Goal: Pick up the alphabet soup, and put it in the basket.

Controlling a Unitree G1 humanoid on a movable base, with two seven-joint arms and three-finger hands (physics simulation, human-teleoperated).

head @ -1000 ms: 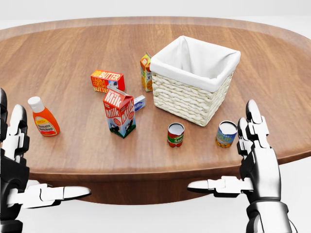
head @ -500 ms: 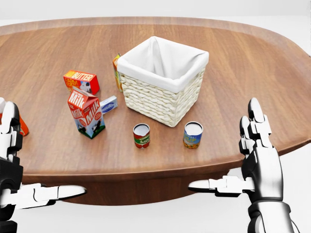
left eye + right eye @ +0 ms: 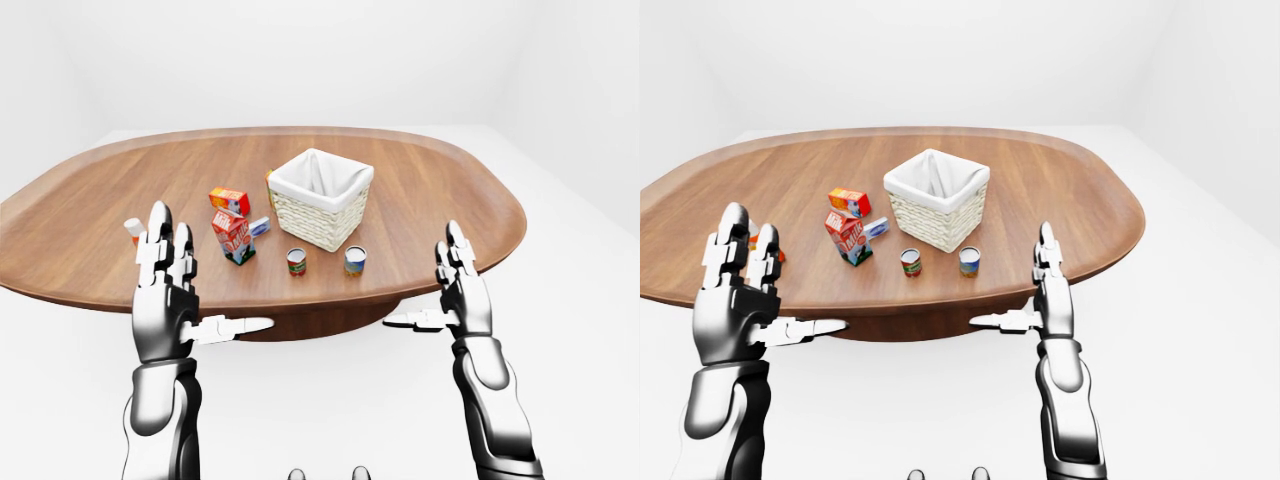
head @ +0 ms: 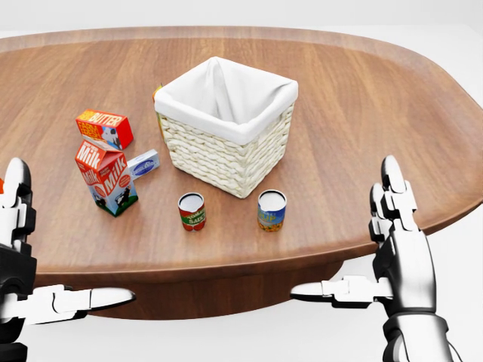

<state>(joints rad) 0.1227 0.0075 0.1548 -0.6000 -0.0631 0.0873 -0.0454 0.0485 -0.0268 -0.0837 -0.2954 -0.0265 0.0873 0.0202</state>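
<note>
Left-eye view: both hands are raised before the table, fingers spread and holding nothing, the left hand and right hand well apart from the goods. One basket stands mid-table, lined in white.

Head view: two cans stand just below the basket, a red-labelled sauce can and a blue-and-yellow can near it. The labels are too small to read, so the blue-and-yellow one being the alphabet soup is a judgement; a reach could close on the wrong can or knock its neighbour over. One milk carton, one butter box and one small white box lie left.

Right-eye view: an orange object is mostly hidden behind the left hand.
</note>
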